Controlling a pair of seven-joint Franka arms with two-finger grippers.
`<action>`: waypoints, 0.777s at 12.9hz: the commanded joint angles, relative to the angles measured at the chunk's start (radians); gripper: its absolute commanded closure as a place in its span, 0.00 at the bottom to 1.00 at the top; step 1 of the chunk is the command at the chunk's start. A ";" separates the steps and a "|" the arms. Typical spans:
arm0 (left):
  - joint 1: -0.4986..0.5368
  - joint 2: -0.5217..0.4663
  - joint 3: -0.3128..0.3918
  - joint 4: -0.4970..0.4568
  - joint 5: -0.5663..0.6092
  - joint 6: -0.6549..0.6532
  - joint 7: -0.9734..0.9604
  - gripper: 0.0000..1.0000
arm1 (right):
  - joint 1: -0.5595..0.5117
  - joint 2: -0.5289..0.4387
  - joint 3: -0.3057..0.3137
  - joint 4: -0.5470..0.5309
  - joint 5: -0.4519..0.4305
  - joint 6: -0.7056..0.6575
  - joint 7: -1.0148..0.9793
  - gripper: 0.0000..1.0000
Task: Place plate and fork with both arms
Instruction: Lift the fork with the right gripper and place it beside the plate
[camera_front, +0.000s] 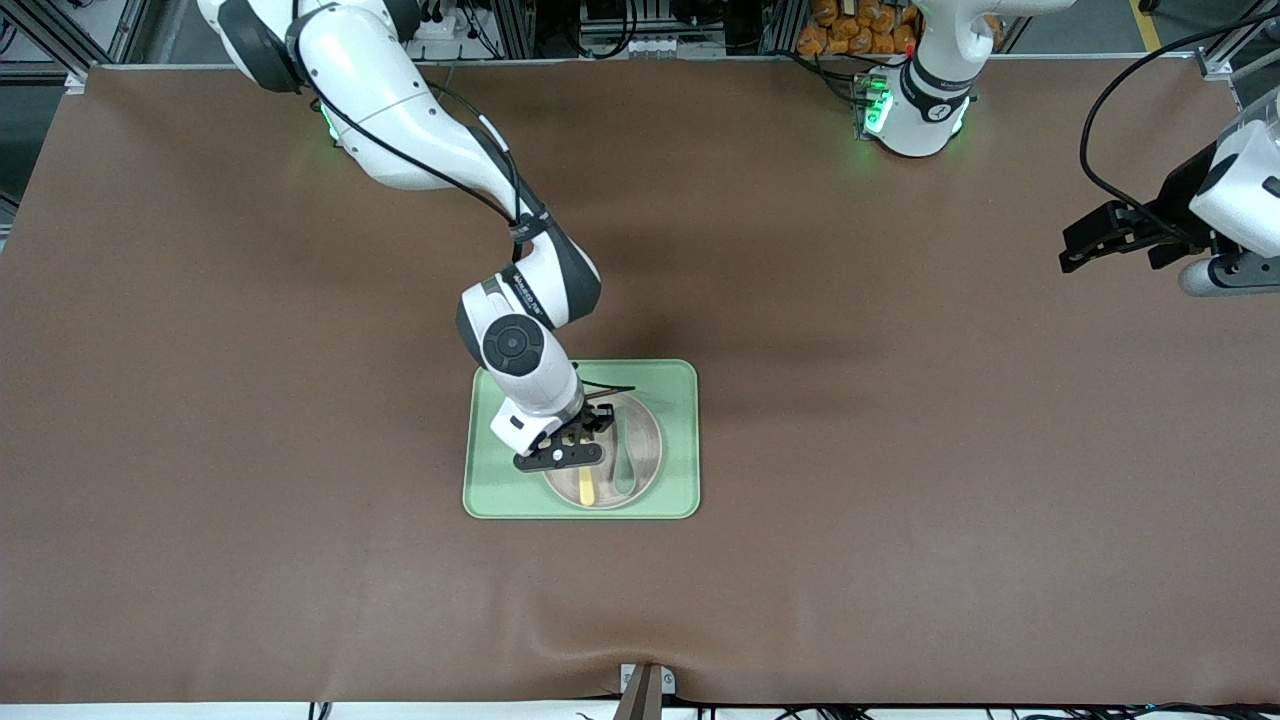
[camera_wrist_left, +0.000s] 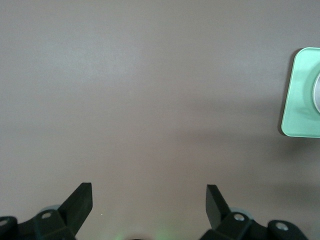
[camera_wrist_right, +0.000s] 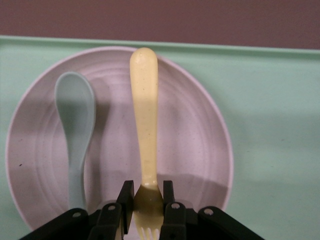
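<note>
The pale pink plate (camera_front: 645, 432) lies in the light-green tray (camera_front: 680, 400) at mid table. My right gripper (camera_front: 585, 447) is low over the plate, shut on the head of the pale-yellow fork (camera_front: 587, 488), whose handle points toward the front camera over the plate. In the right wrist view the fingers (camera_wrist_right: 125, 196) press both sides of the fork (camera_wrist_right: 144, 125) just above its tines, over the plate (camera_wrist_right: 190, 140). My left gripper (camera_front: 1070, 248) waits open and empty above bare table at the left arm's end, as the left wrist view (camera_wrist_left: 149, 192) shows.
A teal spoon (camera_front: 625, 470) lies on the plate beside the fork, toward the left arm's end; it also shows in the right wrist view (camera_wrist_right: 75, 115). The tray's corner (camera_wrist_left: 300, 100) shows in the left wrist view. A brown mat (camera_front: 900, 450) covers the table.
</note>
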 joint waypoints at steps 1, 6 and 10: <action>-0.002 0.015 0.001 0.018 -0.010 -0.014 -0.018 0.00 | -0.046 -0.065 0.012 -0.010 0.005 -0.060 0.013 1.00; -0.002 0.015 -0.004 0.018 -0.013 -0.014 -0.018 0.00 | -0.142 -0.082 0.014 -0.031 0.005 -0.110 0.012 1.00; -0.002 0.018 -0.006 0.016 -0.016 -0.014 -0.018 0.00 | -0.171 -0.085 0.017 -0.103 0.045 -0.108 0.013 1.00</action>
